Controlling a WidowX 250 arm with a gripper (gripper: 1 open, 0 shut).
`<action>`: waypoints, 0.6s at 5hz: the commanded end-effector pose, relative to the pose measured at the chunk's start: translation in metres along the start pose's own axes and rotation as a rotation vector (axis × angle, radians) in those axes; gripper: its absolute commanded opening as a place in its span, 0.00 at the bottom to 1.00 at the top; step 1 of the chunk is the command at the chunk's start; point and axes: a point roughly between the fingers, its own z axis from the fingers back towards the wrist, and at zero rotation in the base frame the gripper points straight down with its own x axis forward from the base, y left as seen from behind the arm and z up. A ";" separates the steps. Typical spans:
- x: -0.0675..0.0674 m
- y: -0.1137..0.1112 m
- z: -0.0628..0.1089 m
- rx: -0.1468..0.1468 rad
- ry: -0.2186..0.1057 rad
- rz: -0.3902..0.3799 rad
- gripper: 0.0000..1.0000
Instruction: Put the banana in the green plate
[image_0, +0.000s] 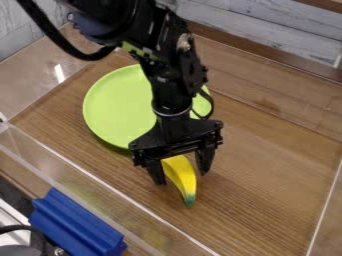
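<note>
The banana (183, 181) lies on the wooden table, yellow with a dark greenish tip pointing toward the front. My gripper (175, 162) hangs directly over its upper end, open, one finger on each side of the fruit, and its body hides the banana's top end. The green plate (118, 105) sits flat to the upper left, its right part covered by the black arm (166, 60). Banana and plate lie close together but apart.
A blue block-like object (74, 230) lies at the front left by the clear wall (27, 150) of the enclosure. Bare wooden tabletop (274, 150) extends to the right. A pale plank wall runs along the back.
</note>
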 end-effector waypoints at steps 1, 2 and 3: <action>0.003 -0.003 0.003 -0.018 -0.017 -0.003 1.00; 0.002 -0.003 0.001 -0.016 -0.018 -0.010 1.00; 0.002 -0.002 0.000 -0.015 -0.019 -0.019 0.00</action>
